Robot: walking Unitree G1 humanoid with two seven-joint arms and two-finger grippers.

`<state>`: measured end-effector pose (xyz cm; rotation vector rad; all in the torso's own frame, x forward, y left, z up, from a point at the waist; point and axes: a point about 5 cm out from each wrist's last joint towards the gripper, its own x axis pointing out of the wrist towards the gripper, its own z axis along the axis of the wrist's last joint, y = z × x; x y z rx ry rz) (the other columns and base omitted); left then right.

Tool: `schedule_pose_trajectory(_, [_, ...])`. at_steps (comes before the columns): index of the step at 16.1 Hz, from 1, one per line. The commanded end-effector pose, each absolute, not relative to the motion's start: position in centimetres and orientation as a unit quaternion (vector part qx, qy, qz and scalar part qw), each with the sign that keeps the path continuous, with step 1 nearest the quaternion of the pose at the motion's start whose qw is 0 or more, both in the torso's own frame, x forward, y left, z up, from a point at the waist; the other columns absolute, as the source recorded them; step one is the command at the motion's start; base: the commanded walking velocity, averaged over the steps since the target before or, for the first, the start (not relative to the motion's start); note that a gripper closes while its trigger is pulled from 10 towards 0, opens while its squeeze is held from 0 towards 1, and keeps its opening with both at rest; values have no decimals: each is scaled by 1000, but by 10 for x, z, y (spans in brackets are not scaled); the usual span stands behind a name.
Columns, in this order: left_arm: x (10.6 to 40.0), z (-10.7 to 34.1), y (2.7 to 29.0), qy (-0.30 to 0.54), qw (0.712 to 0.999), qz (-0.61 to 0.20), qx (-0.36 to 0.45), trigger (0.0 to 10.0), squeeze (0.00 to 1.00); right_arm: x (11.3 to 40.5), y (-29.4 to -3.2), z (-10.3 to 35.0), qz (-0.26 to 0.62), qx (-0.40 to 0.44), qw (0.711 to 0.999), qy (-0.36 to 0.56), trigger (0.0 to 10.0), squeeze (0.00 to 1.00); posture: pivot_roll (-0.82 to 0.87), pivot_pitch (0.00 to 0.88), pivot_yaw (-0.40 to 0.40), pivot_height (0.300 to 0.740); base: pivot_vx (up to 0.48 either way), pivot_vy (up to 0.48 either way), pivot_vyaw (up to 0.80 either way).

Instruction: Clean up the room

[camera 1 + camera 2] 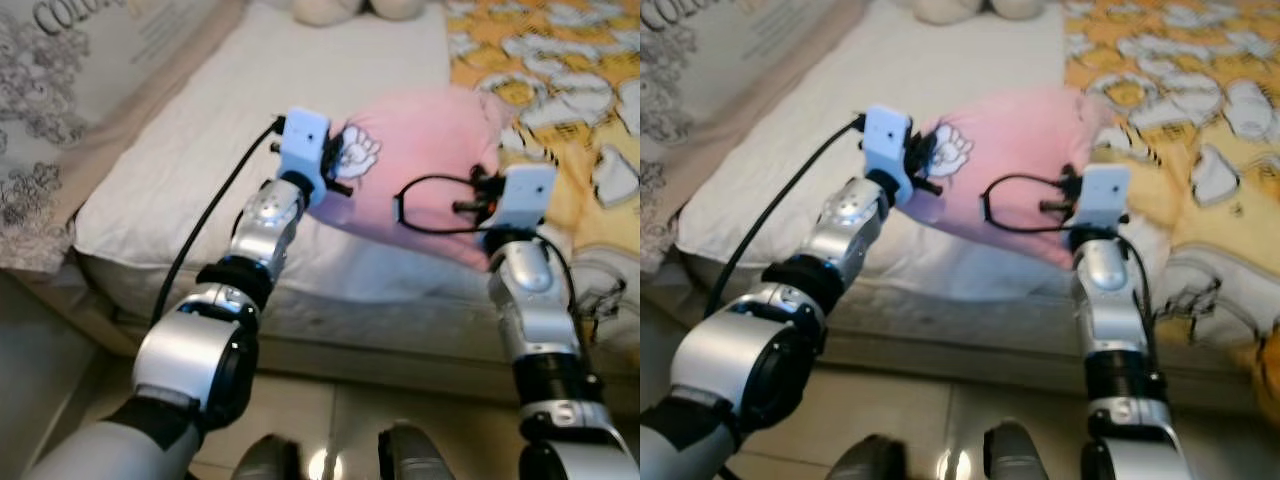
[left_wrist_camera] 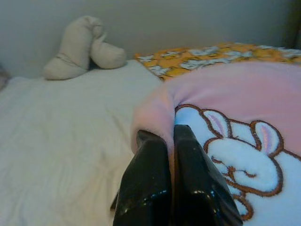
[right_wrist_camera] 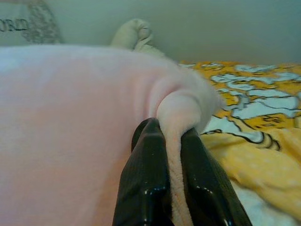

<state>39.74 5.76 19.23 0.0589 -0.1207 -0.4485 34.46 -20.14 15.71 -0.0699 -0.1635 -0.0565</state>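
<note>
A pink pillow [image 1: 420, 160] with a white rabbit stitched on it hangs over the white bed sheet [image 1: 200, 170], held between both arms. My left gripper [image 2: 170, 134] is shut on a fold of the pink pillow [image 2: 244, 94] at its left edge, beside the rabbit. At the opposite edge my right gripper [image 3: 170, 129] is shut on a bunched corner of the pink pillow [image 3: 70, 122]. In the left eye view the left gripper [image 1: 340, 155] meets the pillow at its left side and the right gripper [image 1: 490, 195] at its lower right.
An orange and white patterned blanket [image 1: 560, 90] covers the right side of the bed. A cream neck pillow [image 2: 82, 47] lies at the head of the bed. A grey patterned cushion [image 1: 60, 90] leans at the left. Tiled floor [image 1: 330, 420] runs along the mattress edge.
</note>
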Motion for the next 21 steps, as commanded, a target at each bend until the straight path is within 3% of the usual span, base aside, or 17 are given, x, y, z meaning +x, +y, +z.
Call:
schedule_pose_trajectory(1, [404,205,81,-81,981,-172,26,10000,0,347,-199,171,-31,-37,993,-112,10000,71,-256,0,85,697,0,480,0])
schedule_pose_trajectory(6, [402,202,82,-84,983,-164,-12,10000,0,349,-194,177,-17,-43,991,-121,10000,71,-238,0,72,697,0,0,0])
schedule_pose_trajectory(9, [401,191,96,-76,991,-108,-25,10000,0,348,-187,170,-1,-43,993,-111,10000,71,-225,0,65,697,480,0,0])
schedule_pose_trajectory(17, [401,189,102,-71,994,-80,-21,10000,0,354,-185,165,12,-50,994,-94,10000,98,-208,0,58,697,480,0,0])
schedule_pose_trajectory(21, [402,190,108,-73,995,-56,-30,10000,0,359,-180,165,22,-74,993,-90,10000,129,-204,0,49,697,480,0,614])
